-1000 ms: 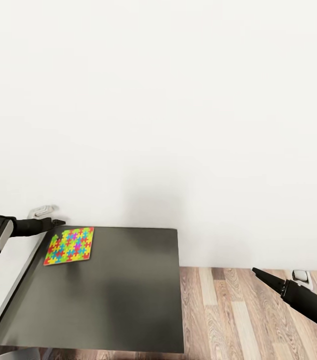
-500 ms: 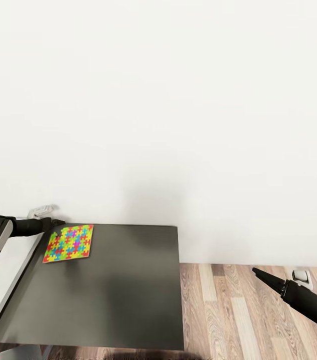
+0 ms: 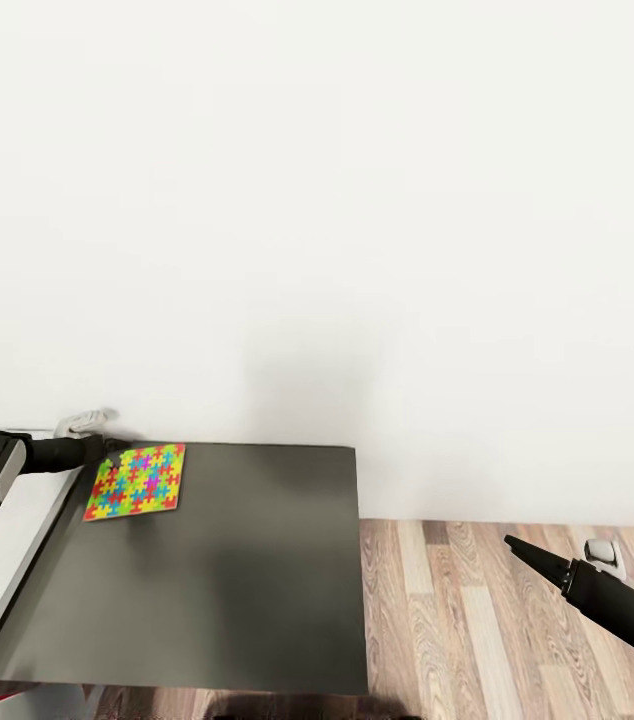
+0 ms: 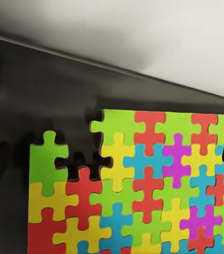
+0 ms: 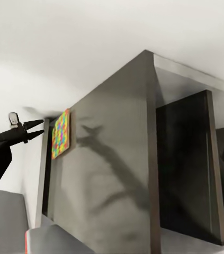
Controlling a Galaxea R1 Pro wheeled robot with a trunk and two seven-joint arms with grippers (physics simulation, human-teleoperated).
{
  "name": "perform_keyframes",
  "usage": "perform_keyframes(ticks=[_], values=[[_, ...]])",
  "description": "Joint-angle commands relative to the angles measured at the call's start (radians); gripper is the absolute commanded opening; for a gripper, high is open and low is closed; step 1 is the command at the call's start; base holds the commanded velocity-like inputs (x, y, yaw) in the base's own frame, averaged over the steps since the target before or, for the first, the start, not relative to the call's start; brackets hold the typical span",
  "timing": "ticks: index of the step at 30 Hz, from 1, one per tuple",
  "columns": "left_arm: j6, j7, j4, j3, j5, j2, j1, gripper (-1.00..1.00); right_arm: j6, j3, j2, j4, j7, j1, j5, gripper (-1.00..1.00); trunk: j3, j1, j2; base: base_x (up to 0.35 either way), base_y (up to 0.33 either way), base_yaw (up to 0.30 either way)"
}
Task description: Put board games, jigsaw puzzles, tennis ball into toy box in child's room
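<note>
- Head view: our left pincer sits at the far corner of the jigsaw puzzle, which lies flat on the dark cabinet top just beside its tips.
- We cannot tell whether those fingers grip it.
- Our right pincer looks closed and empty, well apart over the wooden floor.

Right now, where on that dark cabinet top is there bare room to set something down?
Most of the dark cabinet top is bare, from the jigsaw puzzle out to its floor-side edge. The crowded spot is the wall-side corner, where the left gripper meets the puzzle.
</note>
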Motion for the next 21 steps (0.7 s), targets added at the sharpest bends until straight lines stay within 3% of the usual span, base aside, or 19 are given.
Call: perform_keyframes(ticks=[1,21], values=[[0.007,-0.006,-0.001,0.007,-0.006,-0.001,-0.001,1.00,0.004,-0.001,0.000,0.000,0.004,-0.001,0.001,1.00,-0.003,0.000,-0.002,0.000,0.000,0.000],[0.007,-0.010,-0.001,0.007,-0.006,0.004,-0.001,1.00,0.004,-0.001,0.000,0.000,0.004,-0.001,0.001,1.00,-0.036,0.000,-0.002,0.000,0.000,0.000]])
